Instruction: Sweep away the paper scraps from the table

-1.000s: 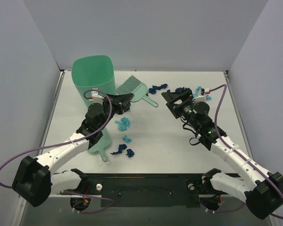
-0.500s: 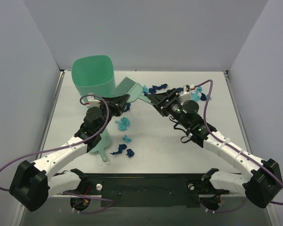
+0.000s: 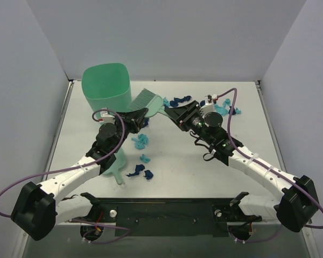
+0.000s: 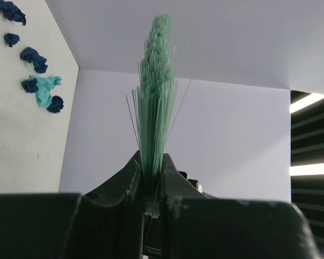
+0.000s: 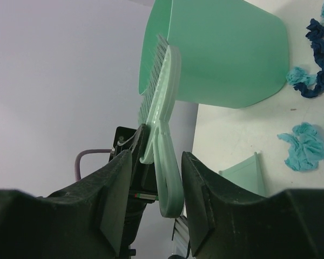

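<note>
Two grippers meet at brush (image 3: 146, 99) above worktop (image 3: 204, 177). Left gripper (image 3: 141, 114): jaws clamped on bristle end, brush apparently lifted, handle pointing out, likely presented for transfer. Right gripper (image 3: 172, 113): jaws partly open, straddling handle, not yet closed. Judged handover, so sweeping grip lands on handle. Scraps (image 3: 141, 141) unswept: cluster centre-left, more along far edge. Dustpan (image 3: 114, 167) near-left, bin (image 3: 106, 86) far-left, both within reach for collection.
</note>
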### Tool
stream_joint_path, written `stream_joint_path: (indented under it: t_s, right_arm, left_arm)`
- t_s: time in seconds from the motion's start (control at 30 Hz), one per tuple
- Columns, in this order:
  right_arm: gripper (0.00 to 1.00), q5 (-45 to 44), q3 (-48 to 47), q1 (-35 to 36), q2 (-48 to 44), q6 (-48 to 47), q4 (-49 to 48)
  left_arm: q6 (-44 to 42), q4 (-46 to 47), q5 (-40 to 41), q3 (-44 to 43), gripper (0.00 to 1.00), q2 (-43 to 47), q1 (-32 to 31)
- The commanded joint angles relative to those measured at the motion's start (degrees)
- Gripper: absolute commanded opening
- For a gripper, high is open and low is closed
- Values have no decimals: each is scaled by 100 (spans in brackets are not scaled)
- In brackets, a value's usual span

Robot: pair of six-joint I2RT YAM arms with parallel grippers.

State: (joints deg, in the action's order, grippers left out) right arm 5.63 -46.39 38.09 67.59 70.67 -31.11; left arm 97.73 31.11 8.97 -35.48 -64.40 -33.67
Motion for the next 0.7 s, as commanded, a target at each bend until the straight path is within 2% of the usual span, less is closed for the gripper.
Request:
stream_joint_path:
  t_s: [0.0,0.13,0.3,0.43,0.53,0.6,0.63,0.67]
  right_arm:
    - [37,123,-318,76,70,-28,-483]
    - [36,96,-327,76,61,-36,-483]
    - [29,123,-318,76,79,-27,-492]
    - [18,114,-370,76,114,-62,-422]
    - [0,158,-432,85,158,-63,-317]
    - [0,132,-441,94,149,-115,-220]
    - [0,114,-441,85,123,-185,-168]
    - [0,18,-432,85,62,-220,-2]
  left_arm:
    - [0,597,113,-11,0,68,-17]
    - [35,808,193,103,0,77,-43]
    - [62,1020,157,182,0,24,-43]
    - [53,1072,131,200,0,15,-43]
    - [44,1090,35,200,0,-11,-8]
    - [35,1142,-114,174,1,-72,18]
    - [9,1143,-237,147,4,-81,27]
    - [0,1099,-299,138,19,-107,27]
